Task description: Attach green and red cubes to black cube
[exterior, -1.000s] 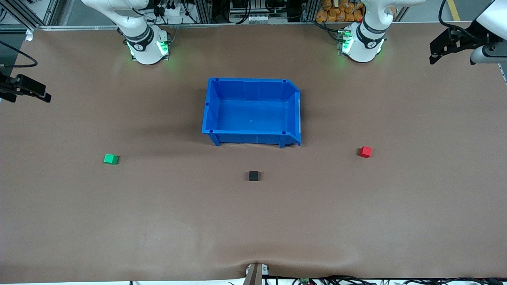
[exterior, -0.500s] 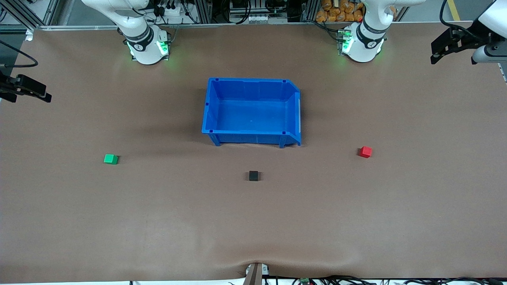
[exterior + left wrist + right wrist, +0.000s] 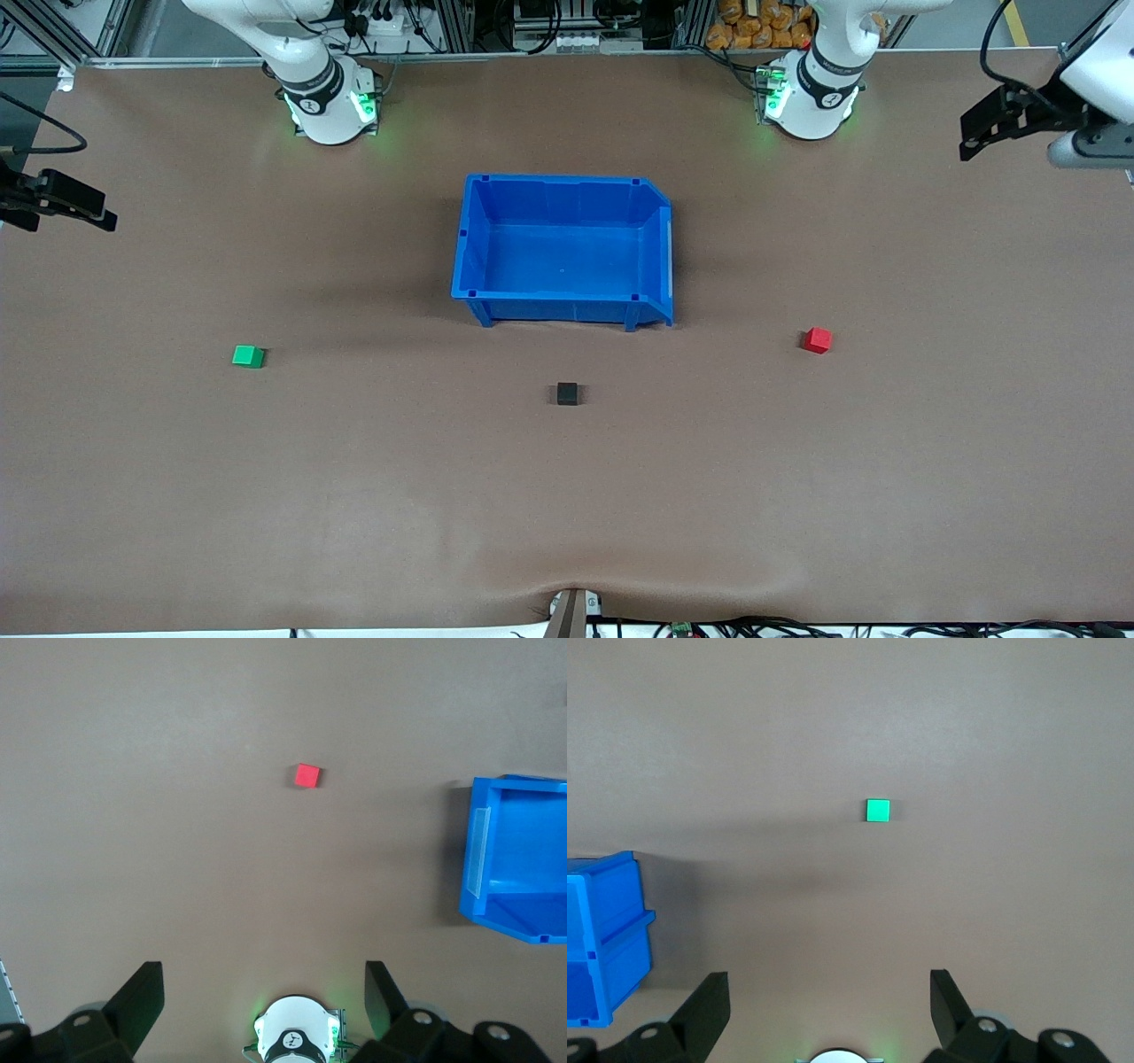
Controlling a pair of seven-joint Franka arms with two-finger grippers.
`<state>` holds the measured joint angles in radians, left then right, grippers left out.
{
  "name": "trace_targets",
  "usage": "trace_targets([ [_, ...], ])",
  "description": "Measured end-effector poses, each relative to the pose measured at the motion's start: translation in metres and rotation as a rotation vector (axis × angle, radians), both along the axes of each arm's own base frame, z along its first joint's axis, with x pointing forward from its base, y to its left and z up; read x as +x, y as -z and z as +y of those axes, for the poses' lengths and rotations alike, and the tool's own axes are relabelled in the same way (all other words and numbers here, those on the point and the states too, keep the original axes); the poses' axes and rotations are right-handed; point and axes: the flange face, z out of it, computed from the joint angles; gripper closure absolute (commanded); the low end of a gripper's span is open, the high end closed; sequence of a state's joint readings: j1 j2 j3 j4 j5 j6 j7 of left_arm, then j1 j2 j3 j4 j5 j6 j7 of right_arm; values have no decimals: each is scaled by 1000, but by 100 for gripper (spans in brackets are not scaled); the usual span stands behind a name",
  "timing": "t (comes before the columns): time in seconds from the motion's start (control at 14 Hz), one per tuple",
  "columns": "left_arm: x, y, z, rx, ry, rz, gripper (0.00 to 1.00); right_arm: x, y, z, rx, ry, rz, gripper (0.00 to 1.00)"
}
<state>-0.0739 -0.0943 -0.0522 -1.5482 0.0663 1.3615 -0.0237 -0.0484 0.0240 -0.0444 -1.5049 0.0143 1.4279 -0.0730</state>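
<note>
We are looking at a wide brown table (image 3: 567,496) with racks and cabling running along the edge where the two arm bases stand. A blue bin (image 3: 567,186) is sitting at mid-table, open upward, and we are seeing only its bare blue floor inside. The black cube (image 3: 567,393) is resting on the table nearer to the front camera than the bin, well apart from it. The green cube (image 3: 248,356) is lying toward the right arm's end of the table, and the red cube (image 3: 817,340) toward the left arm's end; both are well apart from the black cube and from the bin, and nothing is touching any of them.

The left gripper (image 3: 264,997) is hanging high over the table's edge at the left arm's end, its fingers (image 3: 142,997) standing wide apart and holding nothing. The right gripper (image 3: 829,1005) is hanging high over the edge at the right arm's end, its fingers (image 3: 710,1005) likewise spread and bare.
</note>
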Motion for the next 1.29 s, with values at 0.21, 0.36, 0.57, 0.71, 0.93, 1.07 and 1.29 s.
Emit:
trace_targets([
  [0.21, 8, 14, -2, 2, 3, 27, 0, 2, 3, 0, 0, -1, 5, 0],
  [0.36, 9, 18, -2, 3, 3, 32, 0, 2, 4, 0, 0, -1, 6, 0],
  [0.57, 11, 31, -2, 3, 3, 26, 0, 3, 8, -1, 2, -15, 13, 0],
  [0.71, 12, 43, 0, 2, 2, 13, 0, 3, 11, -1, 4, -20, 21, 0],
  [0.93, 9, 63, 1, 1, 3, -2, 0, 4, 13, -1, 5, -28, 24, 0],
  [1.07, 5, 78, 2, 3, 3, 8, 0, 4, 15, -2, 12, -46, 22, 0],
  [1.29, 3, 101, 5, 3, 1, 7, 0, 4, 26, -13, 50, -57, 29, 0],
])
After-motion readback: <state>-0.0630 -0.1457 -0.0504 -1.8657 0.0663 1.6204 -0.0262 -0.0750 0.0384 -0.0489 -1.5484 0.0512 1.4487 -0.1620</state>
